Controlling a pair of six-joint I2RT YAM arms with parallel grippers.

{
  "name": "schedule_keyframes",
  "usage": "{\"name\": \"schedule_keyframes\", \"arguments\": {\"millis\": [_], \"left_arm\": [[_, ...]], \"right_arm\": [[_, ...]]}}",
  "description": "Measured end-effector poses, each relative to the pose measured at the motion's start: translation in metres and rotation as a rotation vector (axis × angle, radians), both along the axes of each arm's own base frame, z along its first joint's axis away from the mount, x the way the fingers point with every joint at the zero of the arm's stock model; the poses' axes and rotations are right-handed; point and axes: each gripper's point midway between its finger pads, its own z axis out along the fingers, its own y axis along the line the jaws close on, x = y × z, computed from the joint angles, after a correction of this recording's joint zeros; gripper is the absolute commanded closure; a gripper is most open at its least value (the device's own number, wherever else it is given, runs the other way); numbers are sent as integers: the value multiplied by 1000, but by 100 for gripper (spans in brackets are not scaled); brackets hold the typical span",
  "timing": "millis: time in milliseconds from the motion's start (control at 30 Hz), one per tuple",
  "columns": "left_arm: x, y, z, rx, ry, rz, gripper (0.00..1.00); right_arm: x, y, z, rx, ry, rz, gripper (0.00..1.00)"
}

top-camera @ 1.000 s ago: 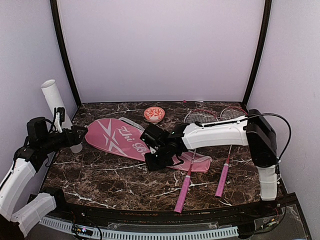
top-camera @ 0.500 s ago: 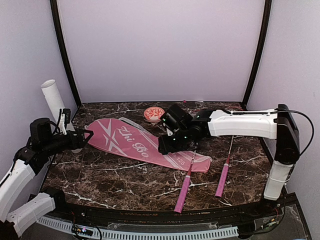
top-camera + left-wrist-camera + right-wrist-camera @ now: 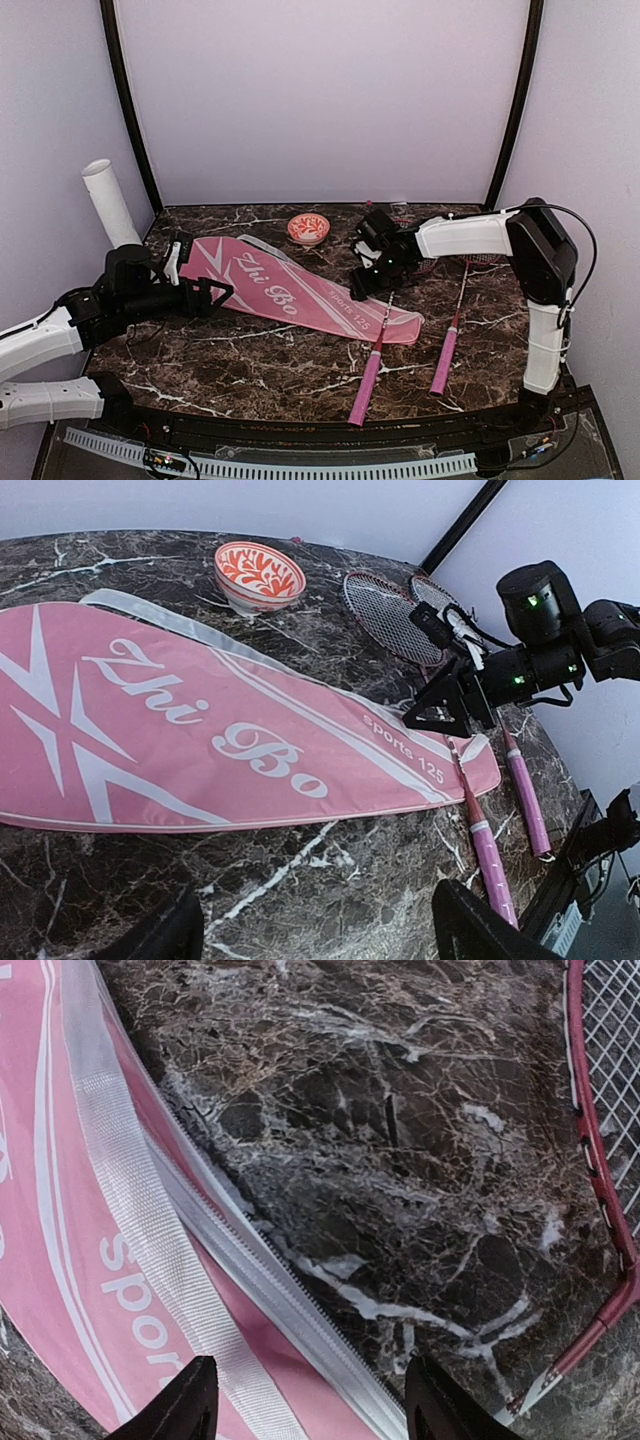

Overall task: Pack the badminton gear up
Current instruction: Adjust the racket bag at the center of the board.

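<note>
The pink "Zhi Bo" racket cover (image 3: 300, 295) lies flat mid-table. The left gripper (image 3: 220, 295), fingers apart, sits at its wide end. The right gripper (image 3: 440, 716), fingers spread and empty, is above the narrow end. The right arm partly hides the heads of the two red-framed, pink-handled rackets (image 3: 368, 385). The left arm hides the base of the long white tube (image 3: 108, 200).

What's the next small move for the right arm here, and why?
Probably lower the right end effector onto the cover's open edge between its fingers and close. Its jaws stand open and empty, the rackets lie outside the pink Zhi Bo cover, and the left end effector sits open at the cover's wide end.
</note>
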Motion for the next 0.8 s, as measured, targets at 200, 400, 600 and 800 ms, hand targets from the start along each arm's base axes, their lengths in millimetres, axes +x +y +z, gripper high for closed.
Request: {"name": "schedule_keyframes", "arguments": {"millis": [200, 400, 600, 800], "left_arm": [[-5, -20, -15, -26, 45, -11, 19], [-9, -38, -44, -22, 135, -18, 19], [-4, -49, -67, -27, 199, -7, 18], [2, -55, -95, -17, 265, 18, 17]], "right_arm": [[-3, 6, -13, 13, 25, 71, 36], [-7, 15, -15, 61, 40, 115, 38], [-14, 17, -14, 131, 50, 126, 40], [-41, 13, -12, 202, 110, 118, 43]]}}
